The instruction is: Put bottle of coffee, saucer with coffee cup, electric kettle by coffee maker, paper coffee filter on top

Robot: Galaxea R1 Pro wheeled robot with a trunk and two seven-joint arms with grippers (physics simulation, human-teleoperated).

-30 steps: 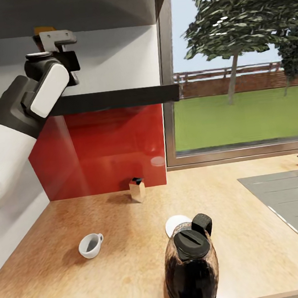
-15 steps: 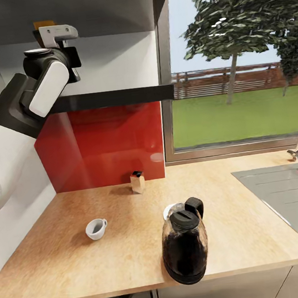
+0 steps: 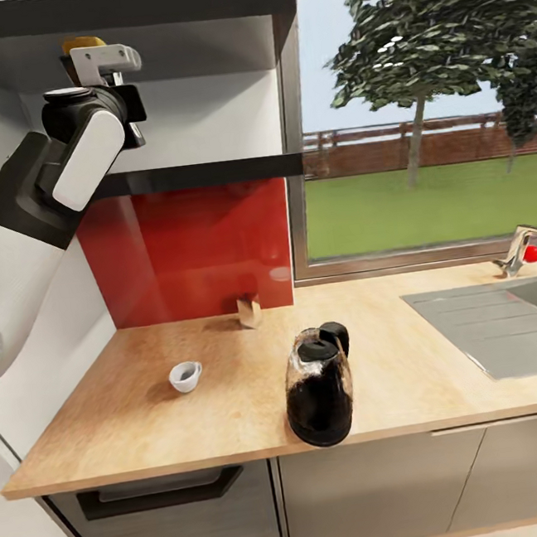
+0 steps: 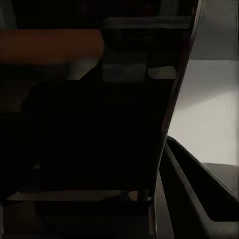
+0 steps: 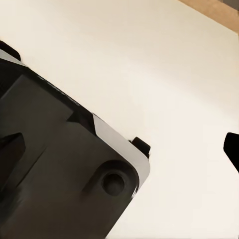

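Observation:
My left gripper is raised to the upper kitchen shelf. It is closed around the bottle of coffee, whose orange top pokes out behind the grey fingers. In the left wrist view the dark bottle body sits close up, with an orange band and one finger beside it. On the countertop stand a dark glass jug with a black lid, a small white coffee cup and a small tan box by the red backsplash. The saucer is hidden behind the jug.
A steel sink and tap lie at the right of the counter, under a wide window. Grey cabinet fronts run below the counter edge. The right wrist view has black robot casing against a cream surface.
The camera has pulled back: the counter items look smaller and farther, and cabinet fronts and the tap have come into view. The left gripper and orange-topped bottle keep together.

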